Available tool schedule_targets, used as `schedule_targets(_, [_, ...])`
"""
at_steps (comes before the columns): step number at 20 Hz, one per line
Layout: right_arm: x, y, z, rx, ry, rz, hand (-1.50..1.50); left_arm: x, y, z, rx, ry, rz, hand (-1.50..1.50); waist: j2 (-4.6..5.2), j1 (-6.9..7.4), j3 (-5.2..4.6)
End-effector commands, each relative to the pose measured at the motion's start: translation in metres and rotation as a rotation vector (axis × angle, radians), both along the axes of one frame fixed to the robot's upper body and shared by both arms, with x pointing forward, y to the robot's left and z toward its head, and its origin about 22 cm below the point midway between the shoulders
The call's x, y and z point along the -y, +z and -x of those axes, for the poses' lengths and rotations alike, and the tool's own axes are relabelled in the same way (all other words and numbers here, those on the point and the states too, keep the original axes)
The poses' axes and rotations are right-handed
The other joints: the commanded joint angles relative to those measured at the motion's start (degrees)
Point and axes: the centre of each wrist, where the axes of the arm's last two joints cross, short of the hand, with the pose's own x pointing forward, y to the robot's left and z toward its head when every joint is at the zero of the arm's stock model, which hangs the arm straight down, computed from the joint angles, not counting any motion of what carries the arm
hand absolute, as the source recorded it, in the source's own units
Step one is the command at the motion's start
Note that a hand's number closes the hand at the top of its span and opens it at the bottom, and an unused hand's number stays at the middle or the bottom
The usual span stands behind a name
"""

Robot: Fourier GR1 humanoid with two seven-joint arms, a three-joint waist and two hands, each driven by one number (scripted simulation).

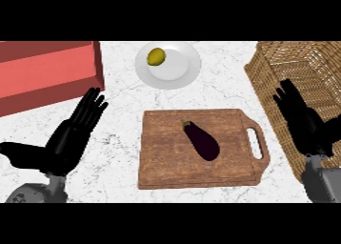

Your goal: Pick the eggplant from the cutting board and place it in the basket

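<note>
A dark purple eggplant [201, 140] lies diagonally on the wooden cutting board [166, 167] in the middle of the counter, stem end toward the upper left. The wicker basket [272, 64] stands at the right edge. My right hand [303, 125] is open, fingers up, to the right of the board and in front of the basket's near wall. At the left of the board my left hand [71, 136] is open, resting with fingers up. Neither hand touches the eggplant.
A white plate [180, 71] with a yellow-green fruit [156, 56] sits behind the board. A red box [40, 74] fills the upper left. The white marble counter [120, 114] shows between the things.
</note>
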Motion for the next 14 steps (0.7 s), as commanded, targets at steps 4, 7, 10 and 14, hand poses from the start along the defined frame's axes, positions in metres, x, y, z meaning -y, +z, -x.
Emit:
schedule_targets(4, [-0.044,0.06,-0.008,0.196,0.267,0.18,1.5,-0.021,0.002,-0.002,0.089,0.217,-0.102,0.0,1.16,-0.11,1.56])
schedule_targets(7, [-0.093,0.097,-0.008,0.387,0.652,0.417,1.5,-0.012,-0.003,-0.002,0.051,0.2,-0.097,0.0,0.98,3.54,1.28])
schedule_targets(10, [-0.162,0.06,0.024,0.389,0.704,0.464,-1.5,-0.003,-0.006,0.0,0.041,0.253,-0.099,0.0,1.1,1.52,1.46])
schedule_targets(14, [-0.217,0.044,0.056,0.358,0.435,0.499,-1.5,-0.015,-0.014,0.01,0.031,0.296,-0.117,0.0,0.81,-0.39,1.42])
